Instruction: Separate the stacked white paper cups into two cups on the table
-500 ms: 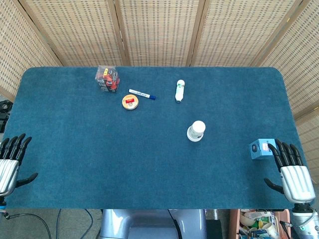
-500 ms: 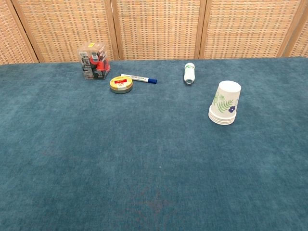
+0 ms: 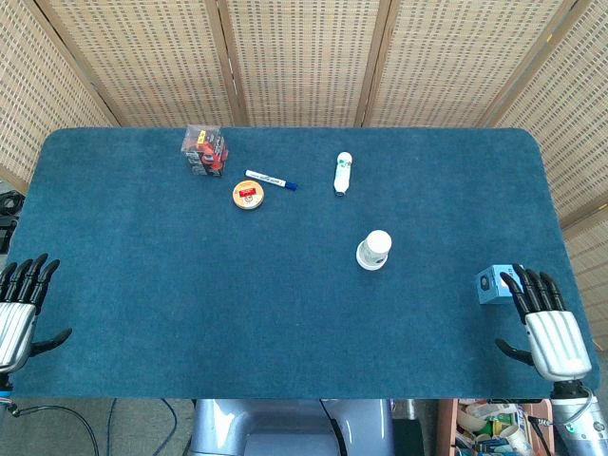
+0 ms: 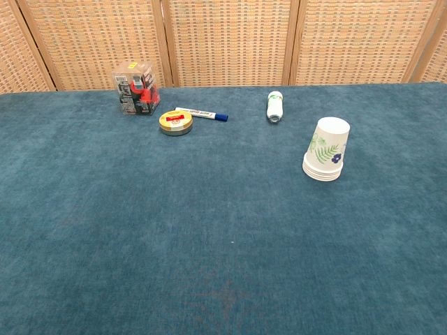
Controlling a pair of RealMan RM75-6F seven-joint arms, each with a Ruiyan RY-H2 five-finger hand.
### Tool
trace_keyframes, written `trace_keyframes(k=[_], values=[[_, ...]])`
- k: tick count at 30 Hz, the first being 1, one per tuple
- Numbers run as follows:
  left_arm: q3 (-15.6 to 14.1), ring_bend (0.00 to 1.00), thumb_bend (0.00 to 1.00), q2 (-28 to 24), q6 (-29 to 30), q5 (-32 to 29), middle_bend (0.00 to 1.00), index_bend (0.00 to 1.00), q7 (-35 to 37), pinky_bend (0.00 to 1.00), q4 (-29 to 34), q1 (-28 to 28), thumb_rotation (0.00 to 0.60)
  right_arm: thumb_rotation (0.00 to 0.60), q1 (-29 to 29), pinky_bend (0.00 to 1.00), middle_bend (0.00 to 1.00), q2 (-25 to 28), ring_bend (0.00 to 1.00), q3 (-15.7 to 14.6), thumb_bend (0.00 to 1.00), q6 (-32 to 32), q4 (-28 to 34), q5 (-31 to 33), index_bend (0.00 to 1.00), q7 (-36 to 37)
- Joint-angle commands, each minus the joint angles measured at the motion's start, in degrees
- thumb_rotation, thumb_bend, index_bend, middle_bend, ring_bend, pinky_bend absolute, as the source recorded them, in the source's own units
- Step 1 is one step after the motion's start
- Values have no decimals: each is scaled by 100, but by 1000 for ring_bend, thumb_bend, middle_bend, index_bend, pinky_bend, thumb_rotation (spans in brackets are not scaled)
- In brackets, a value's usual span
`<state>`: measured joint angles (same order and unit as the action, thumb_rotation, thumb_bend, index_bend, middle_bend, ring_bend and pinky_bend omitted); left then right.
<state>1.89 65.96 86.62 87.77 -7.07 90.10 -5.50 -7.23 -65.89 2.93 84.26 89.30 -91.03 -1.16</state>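
Note:
The stacked white paper cups (image 3: 374,250) stand upside down right of the table's middle, printed with green leaves and a blue flower (image 4: 326,150). My left hand (image 3: 19,309) lies at the table's near left edge, fingers spread, holding nothing. My right hand (image 3: 543,318) is at the near right edge, fingers spread and empty, well apart from the cups. Neither hand shows in the chest view.
A small blue box (image 3: 492,284) sits just beside my right hand. At the back stand a clear box of red and black items (image 3: 204,150), a round tape tin (image 3: 247,195), a marker (image 3: 271,180) and a white tube (image 3: 342,173). A wicker screen (image 3: 304,57) backs the table.
My right hand has moved slightly left. My left hand has stayed put. The cups have not moved.

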Motion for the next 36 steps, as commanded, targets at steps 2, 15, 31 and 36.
trace_keyframes(k=[2,15,31,36], values=[[74,0,68,15,-63,-84,0,0,31,0,-50,-54,600,600,-1169,0,0,302,0,511,0,-1405,194,163,0,161],[229,0,69,184,-378,-515,0,0,-177,0,-215,-194,600,600,-3639,158,69,-530,0,1422,6,-4398,-395,1995,13,108],[259,0,70,216,-481,-658,0,0,-346,0,-175,-250,600,600,-4181,323,257,-1337,163,1168,220,-4733,-1021,2717,167,-392],[259,0,70,189,-444,-648,0,0,-316,0,-143,-237,600,600,-4231,328,281,-1519,183,1081,244,-4726,-1300,2918,200,-483]])
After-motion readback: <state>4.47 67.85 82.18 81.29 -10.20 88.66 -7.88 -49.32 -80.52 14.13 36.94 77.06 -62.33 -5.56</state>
